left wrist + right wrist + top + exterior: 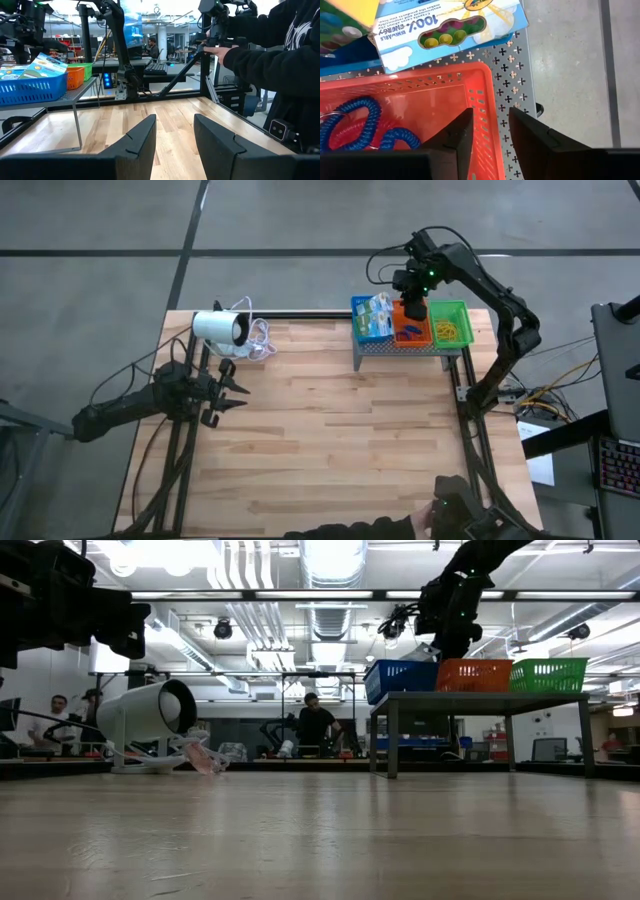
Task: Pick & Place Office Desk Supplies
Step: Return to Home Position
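Note:
Three trays stand in a row on a grey perforated stand (405,350) at the table's far right: blue (358,330), orange (425,340) and green (462,310). Blue and red coiled loops (360,125) lie in the orange tray (485,95). Flat printed packets (450,25) fill the blue tray, and yellow rubber bands (447,330) lie in the green one. My right gripper (490,125) hangs open above the orange tray's rim, also seen in the high view (410,310) and the low view (455,645). My left gripper (174,132) waits open over the table's left side (235,390).
A white cylinder (220,327) with a coiled cable lies at the table's far left. A person in a dark sleeve (280,60) stands at the near right edge (450,515). Bare wooden tabletop (340,440) stretches between the arms.

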